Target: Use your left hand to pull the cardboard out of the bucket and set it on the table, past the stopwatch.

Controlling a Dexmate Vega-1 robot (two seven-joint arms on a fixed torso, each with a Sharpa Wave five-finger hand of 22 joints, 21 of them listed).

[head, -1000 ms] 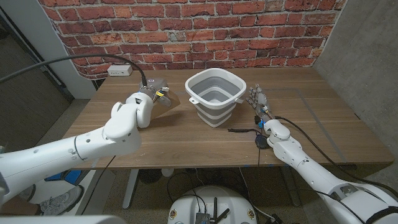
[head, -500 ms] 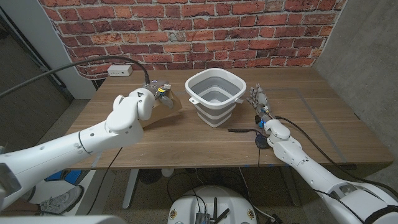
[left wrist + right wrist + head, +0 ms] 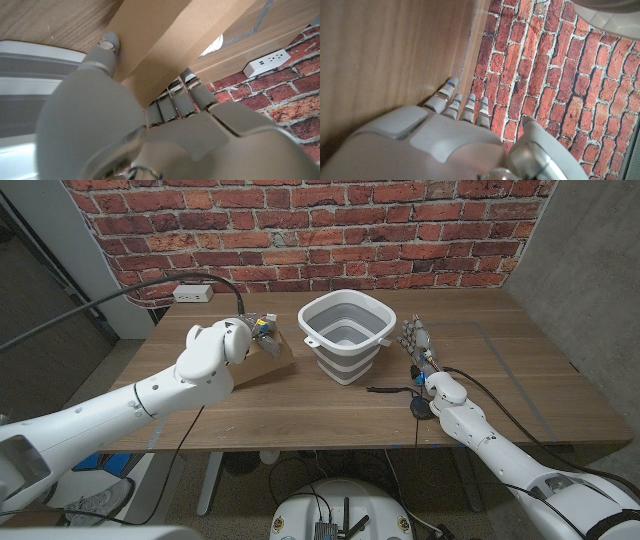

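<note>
The cardboard is a plain brown sheet held just left of the grey collapsible bucket, outside it, with its lower edge near the tabletop. My left hand grips its upper edge; in the left wrist view the fingers and thumb clamp the cardboard, with the bucket's wall beside them. The black stopwatch with its cord lies right of the bucket, near the table's front. My right hand waits just behind the stopwatch, fingers straight and holding nothing, also seen in its own wrist view as my right hand.
A white power strip lies at the table's back left, under the brick wall. The bucket edges into the right wrist view. Bare wood stretches right of my right hand.
My left hand has shifted slightly right and back with the cardboard. The sheet has swung so its brown face shows and hangs lower. The right hand has not moved.
</note>
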